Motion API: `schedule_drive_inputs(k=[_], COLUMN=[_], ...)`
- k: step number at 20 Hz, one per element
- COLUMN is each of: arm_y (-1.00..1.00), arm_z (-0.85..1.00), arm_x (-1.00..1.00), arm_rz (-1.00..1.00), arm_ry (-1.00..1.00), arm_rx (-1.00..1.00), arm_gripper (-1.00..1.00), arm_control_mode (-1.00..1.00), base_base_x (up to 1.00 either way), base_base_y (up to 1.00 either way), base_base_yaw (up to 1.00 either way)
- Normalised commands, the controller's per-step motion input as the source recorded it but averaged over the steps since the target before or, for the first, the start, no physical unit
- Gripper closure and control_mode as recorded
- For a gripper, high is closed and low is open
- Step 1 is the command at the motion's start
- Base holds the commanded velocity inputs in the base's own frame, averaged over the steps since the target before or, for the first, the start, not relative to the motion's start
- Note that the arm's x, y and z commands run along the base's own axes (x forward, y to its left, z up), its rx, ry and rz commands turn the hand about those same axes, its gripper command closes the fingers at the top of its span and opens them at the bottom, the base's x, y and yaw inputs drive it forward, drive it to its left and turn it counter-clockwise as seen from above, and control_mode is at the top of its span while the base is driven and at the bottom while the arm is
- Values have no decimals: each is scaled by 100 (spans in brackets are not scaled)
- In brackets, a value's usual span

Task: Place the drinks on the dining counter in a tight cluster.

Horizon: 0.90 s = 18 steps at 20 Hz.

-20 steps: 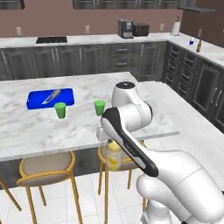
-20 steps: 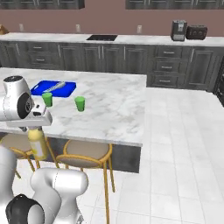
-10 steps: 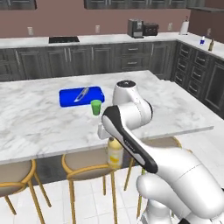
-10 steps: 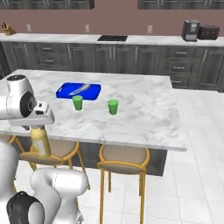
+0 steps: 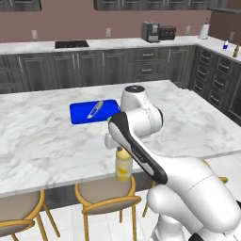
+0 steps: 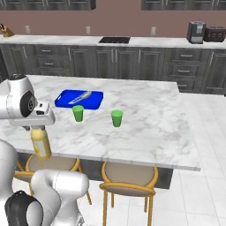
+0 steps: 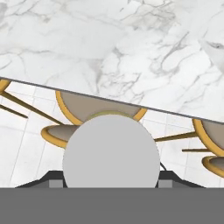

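You've got the yellow juice bottle (image 5: 124,164) hanging from the gripper (image 6: 39,128), jaws clamped near its neck, and in the lower left of the right base view it dangles just off the near edge of the dining counter (image 6: 145,132), over the bar stools (image 6: 128,178). From the hand view the grey cap (image 7: 111,156) sits bottom centre, with the marble edge running across the middle. Watch that overhang: I'd judge the bottle's body hangs lower than the countertop, so if you swing inward without lifting, its side could hit the lip and twist out of the grip. A slip here drops it onto a stool or the floor. In the middle of that view two green cups (image 6: 78,113) stand apart on the marble; I can't see anything in them. The blue tray (image 5: 94,111), centre left of the left base view, carries one knife (image 5: 95,108)
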Motion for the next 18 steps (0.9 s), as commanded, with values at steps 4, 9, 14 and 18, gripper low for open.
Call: schedule_drive_inputs(k=[4,9,14,18], arm_y=[0,0,0,0], arm_z=[0,0,0,5], arm_x=[0,0,0,21], arm_rz=[0,0,0,0], arm_ry=[0,0,0,-2], arm_rx=[0,0,0,0], arm_gripper=[100,100,100,100], arm_control_mode=[100,100,100,-100], base_base_x=[9,0,1,9], base_base_y=[16,0,0,0], base_base_yaw=[0,0,0,0])
